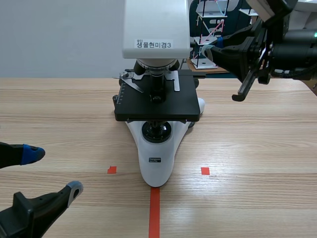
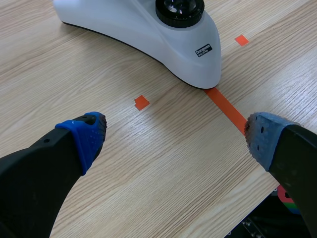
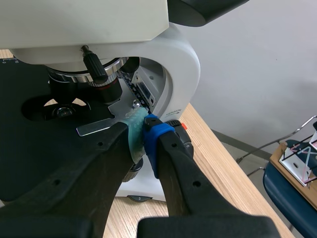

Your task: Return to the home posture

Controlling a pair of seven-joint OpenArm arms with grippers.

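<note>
Two grippers, well apart. Left gripper (image 1: 53, 171) sits low over the tabletop's (image 1: 257, 148) near left corner, fingers spread wide, holding nothing, near the microscope (image 1: 157, 148) base. Right gripper (image 1: 240, 94) is raised toward the far right edge, pads clenched together on nothing, off the stage's (image 1: 157, 101) right side. Microscope stands mid-tabletop, base nose at the tape line's (image 1: 154, 213) far end.
</note>
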